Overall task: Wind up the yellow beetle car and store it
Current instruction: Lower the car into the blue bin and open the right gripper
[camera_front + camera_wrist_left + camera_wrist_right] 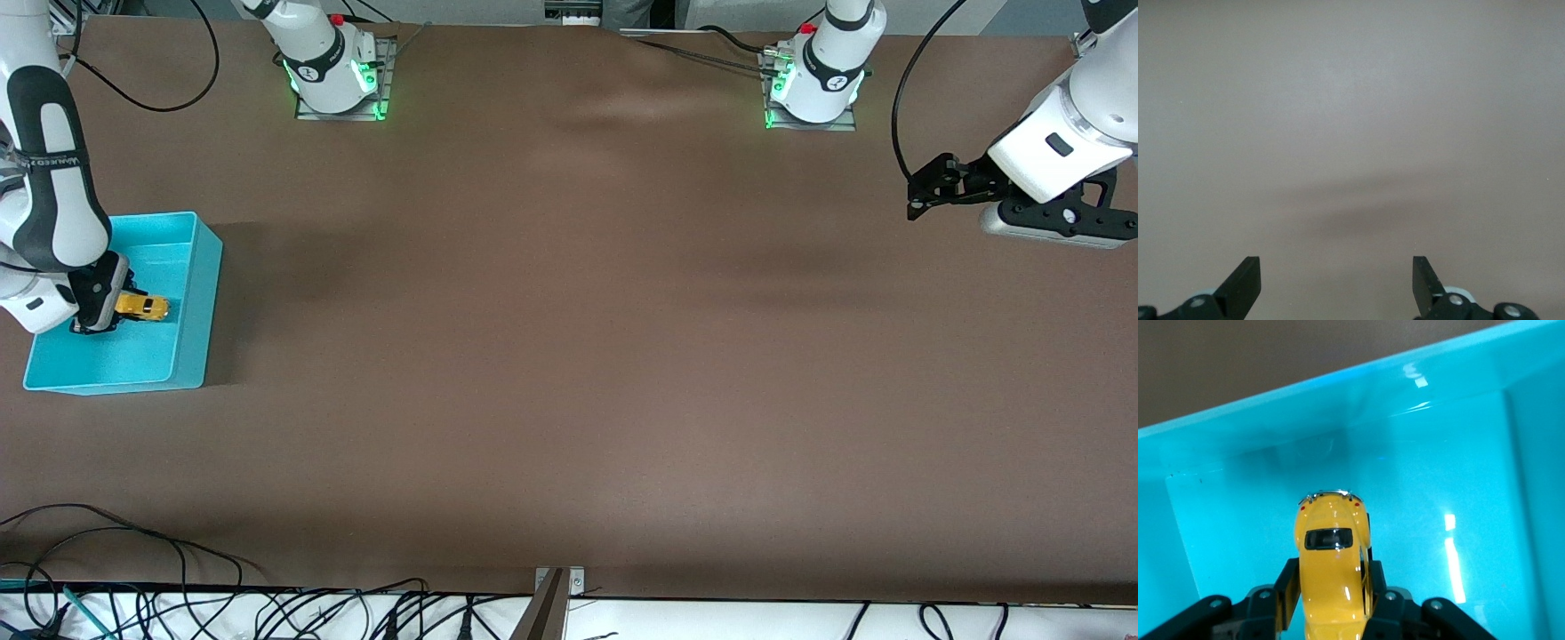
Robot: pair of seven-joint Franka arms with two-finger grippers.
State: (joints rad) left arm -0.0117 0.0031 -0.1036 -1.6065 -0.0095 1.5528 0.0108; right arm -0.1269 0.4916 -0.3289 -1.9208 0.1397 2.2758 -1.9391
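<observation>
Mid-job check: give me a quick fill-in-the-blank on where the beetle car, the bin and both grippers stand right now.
1. The right gripper is shut on the ____ beetle car.
2. The car is held inside the ____ bin.
3. The left gripper waits over bare table, its fingers ____.
4. The bin sits toward the ____ arm's end of the table.

Missing words: yellow; turquoise; open; right

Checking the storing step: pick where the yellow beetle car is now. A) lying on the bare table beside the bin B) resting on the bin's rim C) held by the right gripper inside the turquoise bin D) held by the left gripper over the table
C: the right gripper grips the yellow beetle car between its fingers, down inside the turquoise bin.
</observation>
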